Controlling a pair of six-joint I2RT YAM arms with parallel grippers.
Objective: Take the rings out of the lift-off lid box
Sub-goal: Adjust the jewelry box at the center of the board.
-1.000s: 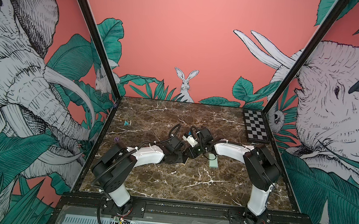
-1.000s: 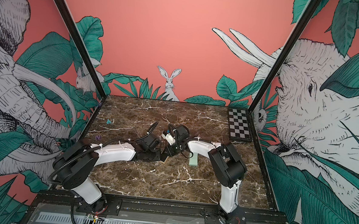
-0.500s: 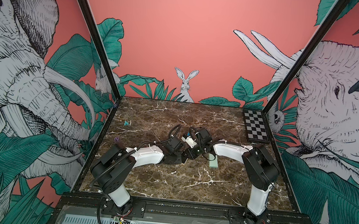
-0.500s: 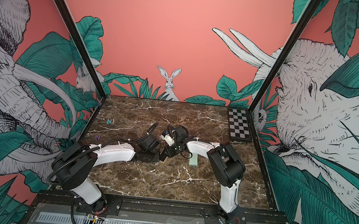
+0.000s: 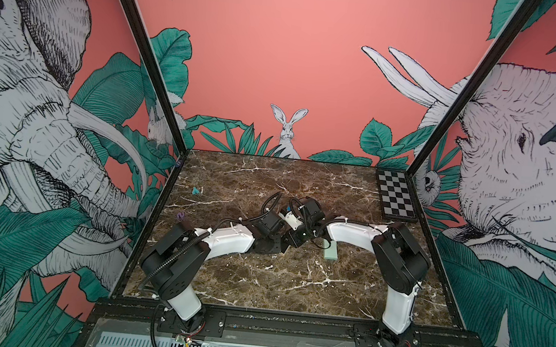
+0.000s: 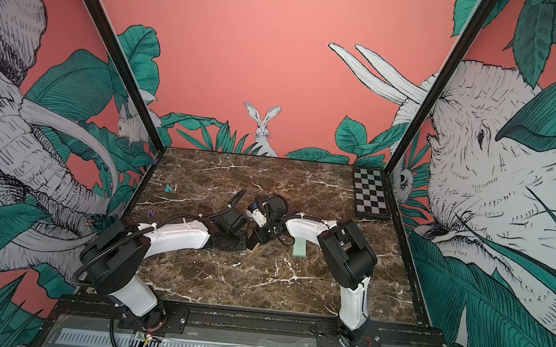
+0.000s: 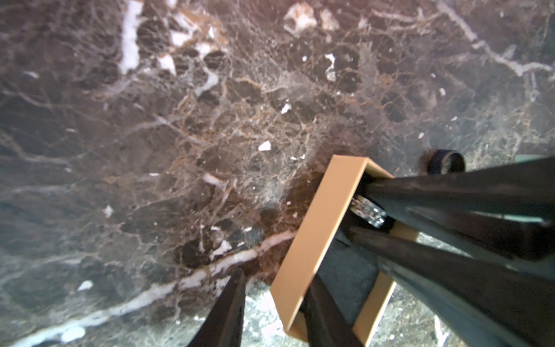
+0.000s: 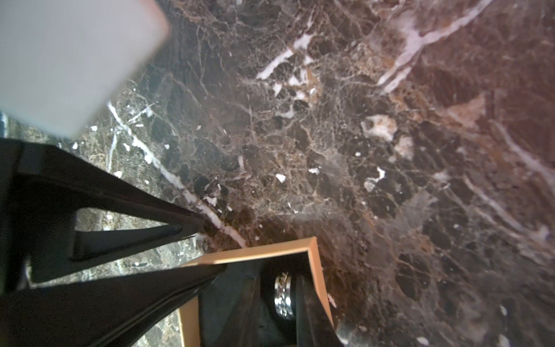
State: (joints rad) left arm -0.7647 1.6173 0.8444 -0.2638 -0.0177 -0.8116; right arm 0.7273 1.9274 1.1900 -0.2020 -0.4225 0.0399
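A brown marble table (image 5: 260, 282) fills the floor of a booth with pink walls painted with elephants, leaves and a rabbit. A checkerboard (image 5: 396, 200) lies in the far right corner. A teal bit (image 5: 195, 191) and a purple bit (image 5: 181, 215) lie apart near the left edge.

Both arms meet mid-table and hide most of the box (image 7: 324, 222), which stands open on the marble, tan walls around a black lining. Its mint lid (image 5: 330, 252) lies flat just beside it, under the right arm.

The left gripper (image 7: 274, 288) straddles one box wall with its jaws apart. One finger is inside; the other is outside, with marble showing between it and the wall. The right gripper (image 8: 213, 245) reaches in from the opposite side, jaws also apart, black lining showing between them.

A silver ring (image 8: 283, 297) stands on edge inside the box, between the right gripper's fingers. A dark ring (image 7: 446, 162) sits on the table just outside the box.
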